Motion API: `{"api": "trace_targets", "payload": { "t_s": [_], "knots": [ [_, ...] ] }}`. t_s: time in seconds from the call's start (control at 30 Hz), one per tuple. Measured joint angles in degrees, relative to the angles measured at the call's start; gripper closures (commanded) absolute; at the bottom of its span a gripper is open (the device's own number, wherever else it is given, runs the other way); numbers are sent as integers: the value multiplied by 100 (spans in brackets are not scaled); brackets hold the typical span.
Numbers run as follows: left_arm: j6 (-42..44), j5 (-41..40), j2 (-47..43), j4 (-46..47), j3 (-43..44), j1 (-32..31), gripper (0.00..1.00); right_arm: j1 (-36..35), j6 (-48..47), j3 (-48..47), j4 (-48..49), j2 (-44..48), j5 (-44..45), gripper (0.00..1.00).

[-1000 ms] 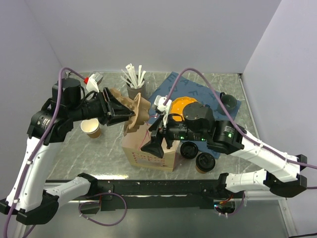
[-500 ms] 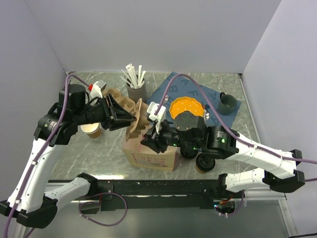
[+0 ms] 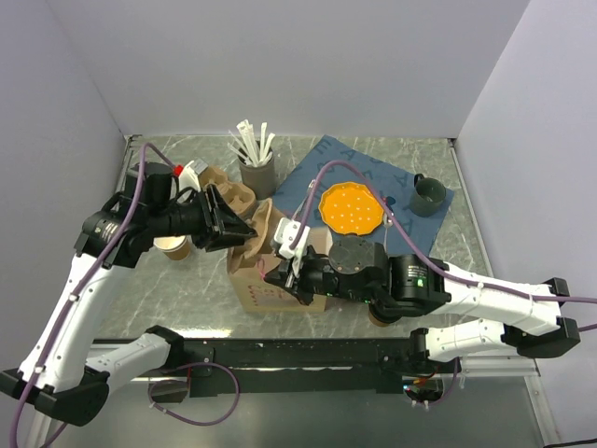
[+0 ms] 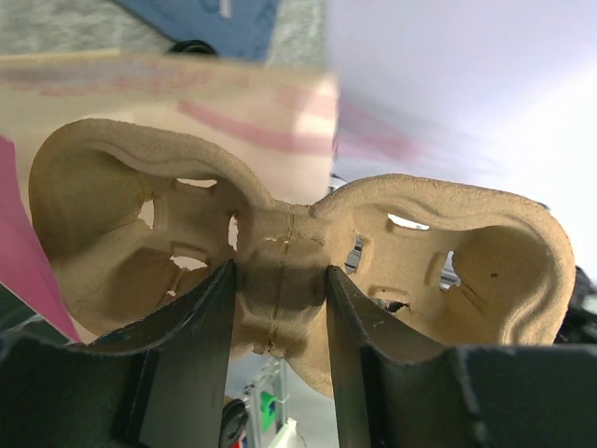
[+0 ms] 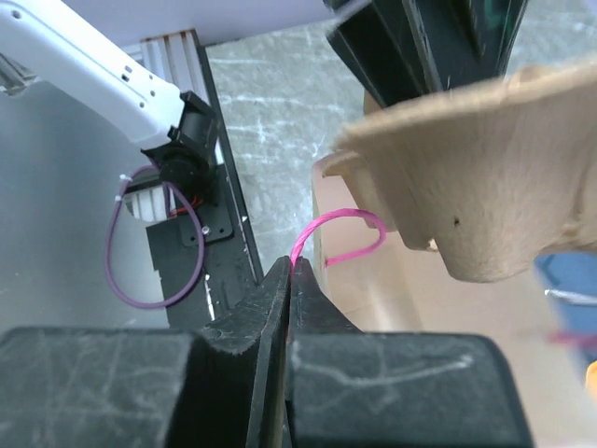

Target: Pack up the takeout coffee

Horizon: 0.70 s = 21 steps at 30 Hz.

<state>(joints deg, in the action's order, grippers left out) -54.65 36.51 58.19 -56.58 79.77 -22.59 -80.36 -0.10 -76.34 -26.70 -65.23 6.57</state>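
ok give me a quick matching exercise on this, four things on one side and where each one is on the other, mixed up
Things:
1. pulp cup carrier
2. pink bag handle
3. orange plate
4. white stirrers

Places:
A. lying on the blue mat
B. clamped at its middle in the left gripper
C. standing in a grey cup at the back of the table
D. pinched in the right gripper

Pairs: 1-B, 2-D, 3-A, 4-C
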Motion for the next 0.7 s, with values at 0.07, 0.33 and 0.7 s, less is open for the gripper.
{"api": "trace_targets", "payload": {
  "t_s": [0.07,0.33,0.7],
  "knots": [
    [155,-109,68,-164,17,0,65,-55,-101,46,76,50,72,100],
    [511,-354,310,-459,181,0,68,-170,-328,116,229,85,282,100],
    [1003,-1167,726,-1060,964,-205,69,-223,-404,170,363,87,400,100]
  ]
}}
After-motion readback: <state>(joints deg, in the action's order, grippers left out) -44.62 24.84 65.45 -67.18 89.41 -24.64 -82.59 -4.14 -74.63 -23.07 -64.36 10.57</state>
